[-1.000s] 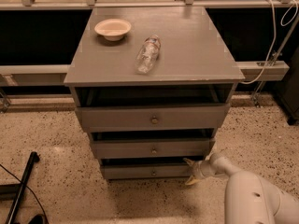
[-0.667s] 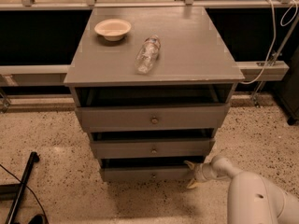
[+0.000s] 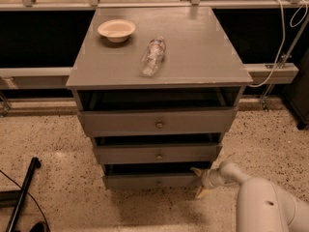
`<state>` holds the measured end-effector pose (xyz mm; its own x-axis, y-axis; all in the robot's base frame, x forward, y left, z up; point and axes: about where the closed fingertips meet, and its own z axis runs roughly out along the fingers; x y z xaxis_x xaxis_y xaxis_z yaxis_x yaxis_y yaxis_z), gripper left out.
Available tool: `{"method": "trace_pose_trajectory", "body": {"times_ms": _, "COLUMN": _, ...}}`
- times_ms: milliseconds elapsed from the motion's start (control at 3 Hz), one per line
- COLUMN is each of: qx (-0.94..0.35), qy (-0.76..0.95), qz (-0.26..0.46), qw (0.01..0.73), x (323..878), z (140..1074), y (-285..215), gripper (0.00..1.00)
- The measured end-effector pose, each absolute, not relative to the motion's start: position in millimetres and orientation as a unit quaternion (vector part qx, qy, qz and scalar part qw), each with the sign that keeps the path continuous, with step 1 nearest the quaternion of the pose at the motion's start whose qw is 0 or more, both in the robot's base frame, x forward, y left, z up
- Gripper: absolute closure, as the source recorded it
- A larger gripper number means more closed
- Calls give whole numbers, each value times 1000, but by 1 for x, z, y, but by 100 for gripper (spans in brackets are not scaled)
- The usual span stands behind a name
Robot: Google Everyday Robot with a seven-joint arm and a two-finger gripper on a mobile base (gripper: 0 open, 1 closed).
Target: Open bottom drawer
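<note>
Floor (image 3: 43,134) with little dark specks fills the bottom of the view. On it stands a big grey cabinet (image 3: 193,52) with a flat top and three drawers. A fat white robot arm (image 3: 265,207) comes in from the bottom right corner and reaches toward the cabinet's low right side.

The top drawer (image 3: 120,122) has the tallest front. The middle drawer (image 3: 125,154) sits under it and is a bit slimmer. The bottom drawer (image 3: 130,181) is the lowest and slimmest one, close to the floor. Each drawer has a dark gap above its front, so each looks pulled out a little.

A black pole (image 3: 21,192) lies on the floor at the left, well apart from the cabinet. A white cable (image 3: 282,37) hangs down at the right, behind the cabinet.

A clear plastic bottle (image 3: 152,57) lies on its side near the middle of the cabinet top. A pale round bowl (image 3: 116,30) sits upright at the back left of the top, near the bottle but not touching it.

The gripper (image 3: 198,181) is at the right end of the bottom drawer's front. Its two pale fingers (image 3: 201,193) are spread apart, one up and one down. I cannot tell if they touch the drawer. It does not have a grip on anything I can see.

A small round brass knob (image 3: 159,182) sits in the middle of the bottom drawer's front, well left of the gripper.
</note>
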<state>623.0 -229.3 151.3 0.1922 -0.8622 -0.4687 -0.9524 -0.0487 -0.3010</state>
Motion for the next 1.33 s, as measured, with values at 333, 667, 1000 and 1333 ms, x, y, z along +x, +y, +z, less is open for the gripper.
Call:
{"method": "trace_pose_trajectory", "body": {"times_ms": 333, "qx": -720, "qy": 630, "qz": 81, "qw": 280, "x": 623, "z": 151, "y": -229, "gripper": 0}}
{"method": "trace_pose_trajectory", "body": {"times_ms": 667, "qx": -722, "qy": 632, "qz": 73, "qw": 273, "x": 626, "z": 150, "y": -225, "gripper": 0}}
{"method": "trace_pose_trajectory", "body": {"times_ms": 1000, "qx": -728, "qy": 630, "qz": 68, "qw": 262, "x": 633, "z": 149, "y": -216, "gripper": 0}}
{"method": "trace_pose_trajectory", "body": {"times_ms": 1333, "qx": -735, "qy": 626, "qz": 71, "qw": 250, "x": 637, "z": 148, "y": -206, "gripper": 26}}
